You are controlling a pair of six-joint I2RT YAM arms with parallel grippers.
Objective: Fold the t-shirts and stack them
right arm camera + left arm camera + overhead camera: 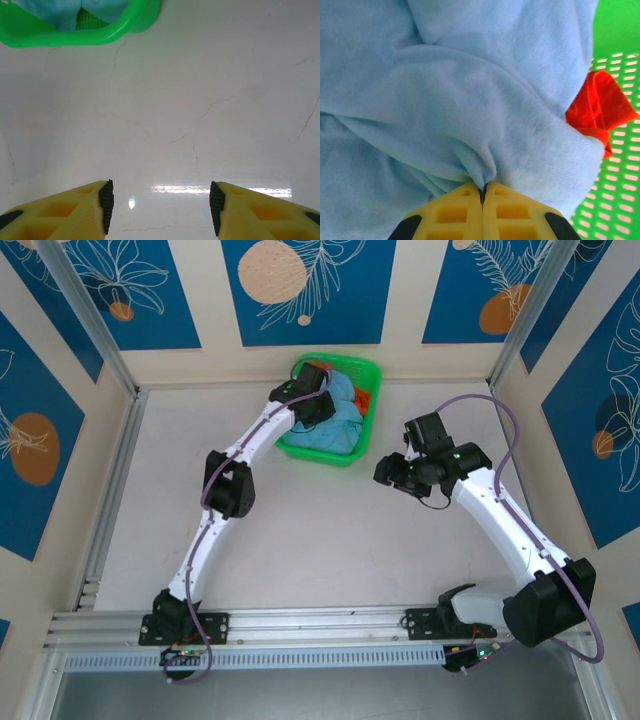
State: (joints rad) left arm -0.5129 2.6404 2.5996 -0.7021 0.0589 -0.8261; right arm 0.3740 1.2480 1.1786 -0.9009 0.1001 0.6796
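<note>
A light blue t-shirt [470, 90] lies crumpled in the green mesh basket [368, 375], with a bright orange t-shirt [597, 107] tucked beside it on the right. My left gripper [483, 192] reaches into the basket and is shut on a pinched fold of the light blue t-shirt. In the top view the blue t-shirt [345, 415] spreads below the left gripper [318, 390], and a bit of the orange t-shirt [364, 400] shows. My right gripper [161, 207] hovers open over bare table, right of the basket, with nothing between its fingers.
The green basket [75, 37] stands at the far middle of the white table [330, 540], against the back wall. Aluminium rails frame the table at the left and near edges. Blue patterned wall panels surround the workspace.
</note>
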